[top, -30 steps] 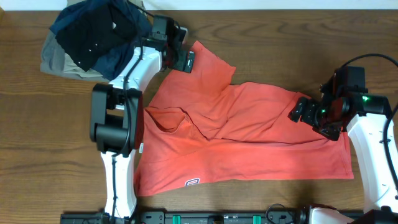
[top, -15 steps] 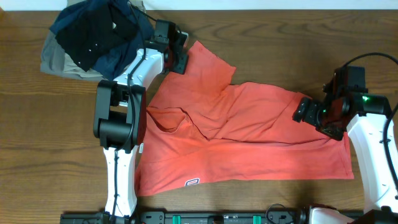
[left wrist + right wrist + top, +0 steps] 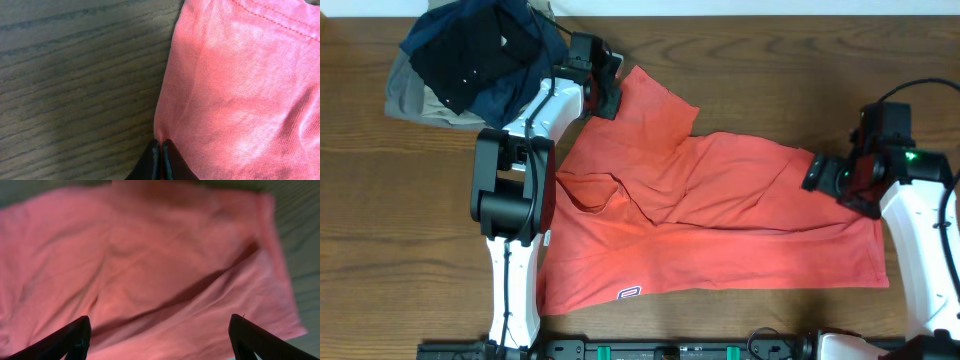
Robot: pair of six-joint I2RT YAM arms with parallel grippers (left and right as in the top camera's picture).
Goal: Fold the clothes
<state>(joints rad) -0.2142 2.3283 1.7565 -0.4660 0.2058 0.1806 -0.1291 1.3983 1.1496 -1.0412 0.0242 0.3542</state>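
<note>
The clothes, a coral-red T-shirt (image 3: 720, 220), lie rumpled and spread across the table, with a small dark logo (image 3: 630, 293) near the front hem. My left gripper (image 3: 613, 97) is at the shirt's far left sleeve. In the left wrist view, the gripper (image 3: 161, 145) is shut, its tips pinching the edge of the red cloth (image 3: 240, 90) where it meets the wood. My right gripper (image 3: 820, 175) hovers over the shirt's right end. Its fingers (image 3: 75, 335) stand wide apart above the creased fabric (image 3: 165, 255), with nothing between them.
A pile of black and navy garments (image 3: 470, 55) lies on a khaki one (image 3: 410, 100) at the far left corner, right beside my left arm. Bare wooden table (image 3: 380, 220) surrounds the shirt.
My left gripper has shut on the sleeve's edge. My right gripper has shifted slightly right over the shirt and stays open.
</note>
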